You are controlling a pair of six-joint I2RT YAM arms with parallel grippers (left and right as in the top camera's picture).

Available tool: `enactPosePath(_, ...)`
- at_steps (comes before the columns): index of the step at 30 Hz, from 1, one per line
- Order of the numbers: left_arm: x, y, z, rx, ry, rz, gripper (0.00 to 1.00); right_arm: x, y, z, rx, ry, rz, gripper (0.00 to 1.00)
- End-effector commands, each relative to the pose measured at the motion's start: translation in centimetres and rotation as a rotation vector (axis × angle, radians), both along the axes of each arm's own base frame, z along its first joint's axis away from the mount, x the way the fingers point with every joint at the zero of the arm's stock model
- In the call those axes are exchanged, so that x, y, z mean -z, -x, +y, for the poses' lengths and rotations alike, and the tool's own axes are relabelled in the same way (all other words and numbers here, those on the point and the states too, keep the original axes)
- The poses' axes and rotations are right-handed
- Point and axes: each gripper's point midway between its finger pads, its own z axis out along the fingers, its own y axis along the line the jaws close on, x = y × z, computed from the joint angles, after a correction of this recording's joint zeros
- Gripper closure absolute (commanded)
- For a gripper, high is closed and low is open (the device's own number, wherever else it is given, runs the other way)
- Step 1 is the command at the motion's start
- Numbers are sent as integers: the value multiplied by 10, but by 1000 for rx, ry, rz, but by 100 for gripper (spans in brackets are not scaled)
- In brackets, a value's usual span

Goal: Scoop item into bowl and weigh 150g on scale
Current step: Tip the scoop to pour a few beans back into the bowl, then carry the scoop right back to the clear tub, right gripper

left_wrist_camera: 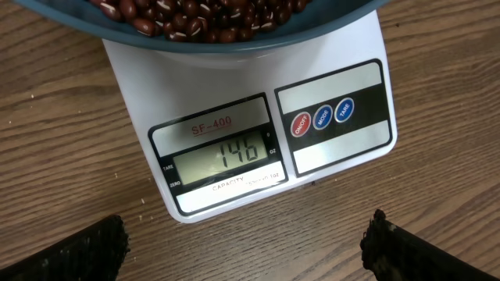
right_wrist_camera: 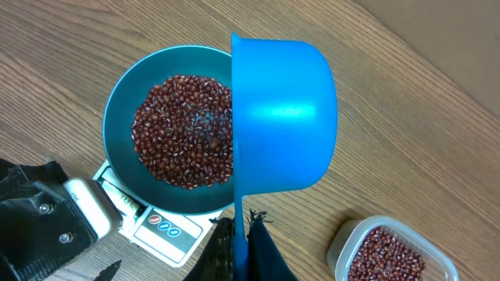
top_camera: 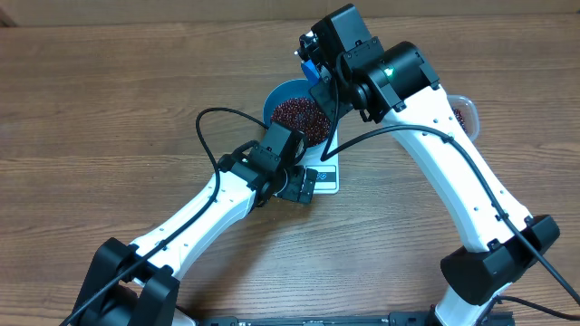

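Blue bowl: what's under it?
The white digital scale sits under the blue bowl; only its front edge shows, display reading 146 beside three buttons. The weighing platform is covered by the bowl.

Soft, even light from above, faint shadows on the brown wooden table, gentle sheen on the bright blue plastic scoop, small white square scale crisply focused.

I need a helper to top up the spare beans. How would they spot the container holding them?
On the wooden table, find the deep blue bowl of beans sitting on the white scale. To the robot's right of it stands a tub, also holding beans. Unlike the bowl and the scoop, it is clear plastic with rounded corners, not blue.
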Motion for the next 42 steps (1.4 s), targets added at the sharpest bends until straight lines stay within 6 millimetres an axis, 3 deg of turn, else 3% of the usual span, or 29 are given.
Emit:
enactPosePath(1,1,1,-2,25,-6,-6,0,-19,-2,-2,6,-14,-50,96)
enactPosePath(18,1,1,-2,25,-6,-6,0,-17,1,-3,1,-5,-40,96)
enactPosePath(26,1,1,-2,25,-6,-6,0,-17,11,9,-50,36,-49,96)
enactPosePath(37,1,1,-2,25,-6,-6,0,-18,8,8,-35,58,-70,96)
enactPosePath(42,1,1,-2,25,-6,-6,0,-22,-7,-6,84,-14,-81,96)
